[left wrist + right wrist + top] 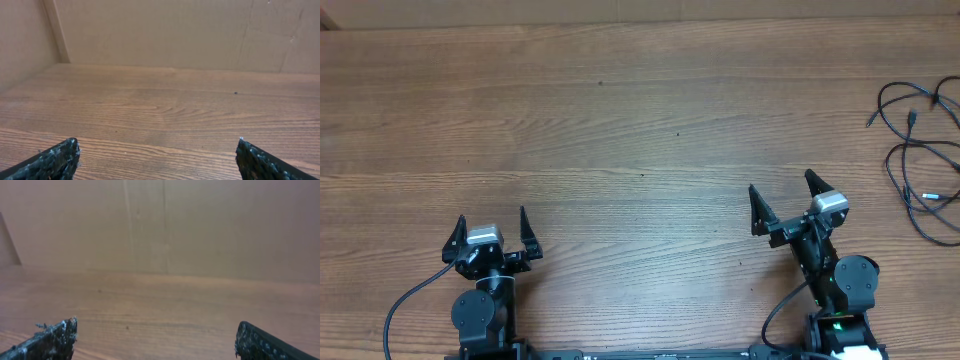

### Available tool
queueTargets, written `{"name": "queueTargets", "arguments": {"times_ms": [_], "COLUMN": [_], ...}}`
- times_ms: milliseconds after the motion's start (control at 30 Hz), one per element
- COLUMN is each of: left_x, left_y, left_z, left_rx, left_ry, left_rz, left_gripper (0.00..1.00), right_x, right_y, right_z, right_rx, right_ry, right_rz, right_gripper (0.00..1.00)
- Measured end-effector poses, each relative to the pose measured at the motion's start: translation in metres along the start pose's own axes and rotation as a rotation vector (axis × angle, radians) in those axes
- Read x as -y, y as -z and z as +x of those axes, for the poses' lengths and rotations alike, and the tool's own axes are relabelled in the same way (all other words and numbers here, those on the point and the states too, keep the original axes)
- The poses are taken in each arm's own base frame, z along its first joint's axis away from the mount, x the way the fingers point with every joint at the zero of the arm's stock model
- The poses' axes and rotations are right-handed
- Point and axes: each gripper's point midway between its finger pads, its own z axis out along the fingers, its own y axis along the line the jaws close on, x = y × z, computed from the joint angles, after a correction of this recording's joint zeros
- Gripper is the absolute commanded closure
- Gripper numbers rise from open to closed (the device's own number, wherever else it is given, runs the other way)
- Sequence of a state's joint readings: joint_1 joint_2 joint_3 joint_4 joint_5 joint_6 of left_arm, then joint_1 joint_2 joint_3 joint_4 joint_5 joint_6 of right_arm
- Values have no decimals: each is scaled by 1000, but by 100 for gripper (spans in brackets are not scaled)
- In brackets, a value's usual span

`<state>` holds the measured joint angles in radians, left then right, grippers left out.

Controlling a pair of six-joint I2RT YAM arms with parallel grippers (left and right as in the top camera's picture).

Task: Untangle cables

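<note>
1. The left arm (480,300) sits at the near left edge of the desk (640,120), and a thin black wire (405,305) curves away from its gripper to the left.
2. The left jaws are spread wide and grip nothing, pointing toward the far side of the desk. In the left wrist view the two dark fingertips (55,161) sit in the bottom corners, with wood grain showing between them and a tan wall (175,30) behind.
3. The middle of the desk shows brown wood grain with a few small dark specks (678,133).
4. The right arm (825,265) stands at the near right edge, turned a little to the left, with a green light (837,322) at its base.
5. The right jaws are also spread wide and grip nothing. In the right wrist view the fingertips (52,341) frame the lower corners, with the desk and the tan wall beyond.
6. The cables (920,145) lie at the far right edge of the desk in loose black loops, partly cut off by the edge of the overhead view. Small plugs show at some of their ends. They lie to the right of and beyond the right arm, apart from its jaws and well apart from the left arm.
</note>
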<state>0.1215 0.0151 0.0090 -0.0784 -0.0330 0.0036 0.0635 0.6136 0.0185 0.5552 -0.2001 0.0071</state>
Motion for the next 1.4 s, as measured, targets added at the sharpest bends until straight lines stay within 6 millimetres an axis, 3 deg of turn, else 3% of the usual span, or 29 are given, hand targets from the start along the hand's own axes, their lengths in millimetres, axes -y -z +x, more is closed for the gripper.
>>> {"name": "queueTargets", "arguments": {"times_ms": [233,567,833,1400], "left_x": [0,0,0,0], "left_y": [0,0,0,0], "left_z": [0,0,0,0], "left_rx": [0,1,0,0], "left_ry": [0,0,0,0], "left_rz": [0,0,0,0], "left_gripper": [0,1,0,0], "right_x": [10,22,24,24], "right_y": [17,36,43,43], "right_z": [24,34,6,5], "right_rx": [-107,-143,-22,-20], "right_ry": [-27,-40,-15,-14], "right_rz": [58,136,156,157], "right_gripper": [0,0,0,0]}}
